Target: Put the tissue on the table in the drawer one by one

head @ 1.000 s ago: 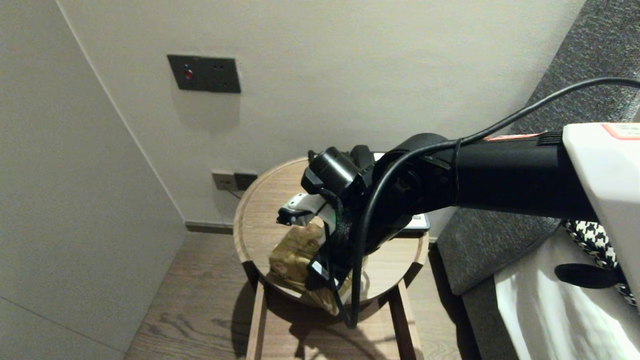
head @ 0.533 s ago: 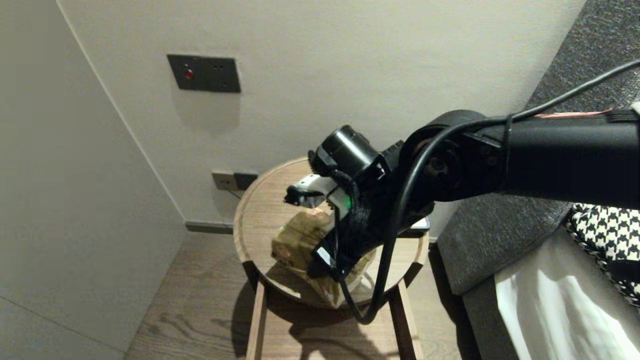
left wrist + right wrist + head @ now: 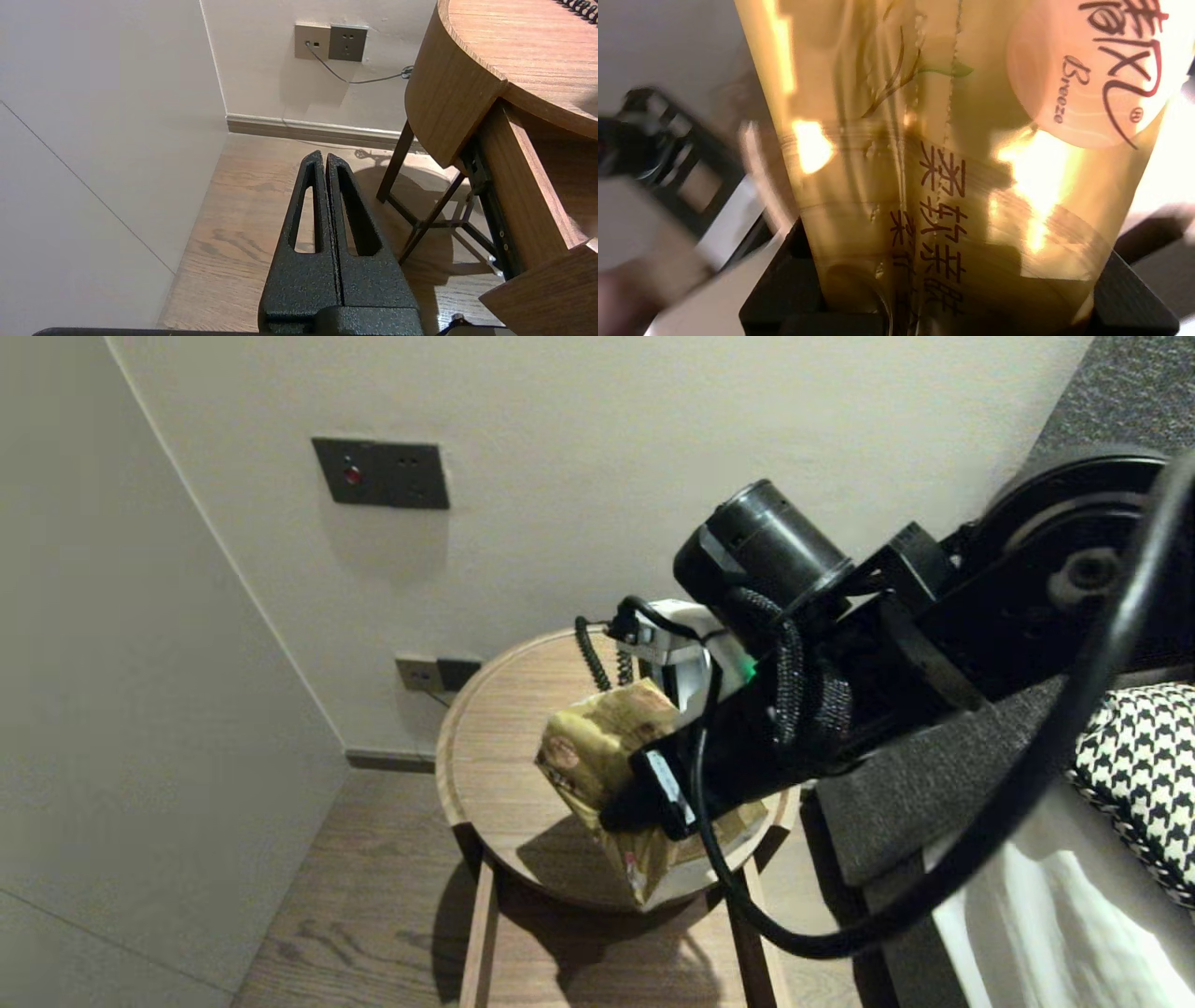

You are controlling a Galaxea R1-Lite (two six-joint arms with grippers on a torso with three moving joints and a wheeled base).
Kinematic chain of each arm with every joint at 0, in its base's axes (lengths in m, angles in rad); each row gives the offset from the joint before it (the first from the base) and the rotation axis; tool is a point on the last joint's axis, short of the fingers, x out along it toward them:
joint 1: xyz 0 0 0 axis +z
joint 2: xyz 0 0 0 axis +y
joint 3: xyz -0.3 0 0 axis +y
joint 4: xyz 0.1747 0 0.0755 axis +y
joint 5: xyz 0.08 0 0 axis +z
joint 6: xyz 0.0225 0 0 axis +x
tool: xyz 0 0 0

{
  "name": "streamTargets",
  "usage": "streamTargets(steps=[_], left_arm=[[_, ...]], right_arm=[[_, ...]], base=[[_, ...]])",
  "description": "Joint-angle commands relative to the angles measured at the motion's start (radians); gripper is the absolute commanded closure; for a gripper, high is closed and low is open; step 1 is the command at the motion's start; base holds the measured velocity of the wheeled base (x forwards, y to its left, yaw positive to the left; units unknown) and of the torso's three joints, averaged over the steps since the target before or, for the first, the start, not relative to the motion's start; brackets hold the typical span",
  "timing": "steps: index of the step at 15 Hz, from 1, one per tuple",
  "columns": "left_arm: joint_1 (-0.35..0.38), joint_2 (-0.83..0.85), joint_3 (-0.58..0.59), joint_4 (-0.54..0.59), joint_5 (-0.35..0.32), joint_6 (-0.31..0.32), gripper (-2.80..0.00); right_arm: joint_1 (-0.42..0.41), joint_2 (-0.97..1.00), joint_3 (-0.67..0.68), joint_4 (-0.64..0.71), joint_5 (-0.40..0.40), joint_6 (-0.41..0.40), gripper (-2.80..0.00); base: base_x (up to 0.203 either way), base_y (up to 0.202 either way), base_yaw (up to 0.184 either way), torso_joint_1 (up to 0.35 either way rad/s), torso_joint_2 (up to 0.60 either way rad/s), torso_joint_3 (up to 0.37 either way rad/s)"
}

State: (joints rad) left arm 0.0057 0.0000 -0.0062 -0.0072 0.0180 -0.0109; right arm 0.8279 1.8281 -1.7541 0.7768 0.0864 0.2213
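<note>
Right gripper: the right gripper (image 3: 639,798) is found over the near right part of the round table (image 3: 485,728), its fingers clamped on the tissue pack (image 3: 597,756), one on each broad face.
Tissue pack location: the pack is held tilted and appears clear of the tabletop, with its shadow cast beneath; its lower corner hangs over the near rim.
Left gripper: the left gripper (image 3: 325,161) is parked low on the left of the table above the floor (image 3: 243,224), fingers pressed together, nothing held.
Risk, slip: the wrapper is glossy film, so sliding between the pads is judged possible if the arm swings sharply.
Risk, sag: the pack is soft and held at one part only; the free end may droop and be dragged against the raised rim.
Risk, snag: a coiled cord (image 3: 590,658) lies at the far side close to the wrist, and the arm's own cable loop (image 3: 794,933) hangs by the near edge; either could be caught.
Materials: the pack is golden, crinkled and pillow-shaped, printed in red characters; the table is pale grained wood, circular and lipped, on slim legs.
Surroundings: a grey woven sofa (image 3: 896,803) and a houndstooth cushion (image 3: 1134,775) are noted on the right, a wall socket (image 3: 348,43) on the far wall.
</note>
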Motion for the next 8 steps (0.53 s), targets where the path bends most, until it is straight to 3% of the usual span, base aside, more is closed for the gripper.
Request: streamTargets(steps=[1,8], left_arm=[[0.0,-0.002,0.0,0.0,0.0,0.0,0.0],[0.0,-0.002,0.0,0.0,0.0,0.0,0.0]], right_arm=[[0.003,-0.114,0.126,0.004,0.037,0.047,0.0],[0.029,-0.318,0.527,-0.001,0.235,0.079,0.0]], base=[[0.0,0.0,0.0,0.0,0.0,0.0],[0.0,0.0,0.0,0.0,0.0,0.0]])
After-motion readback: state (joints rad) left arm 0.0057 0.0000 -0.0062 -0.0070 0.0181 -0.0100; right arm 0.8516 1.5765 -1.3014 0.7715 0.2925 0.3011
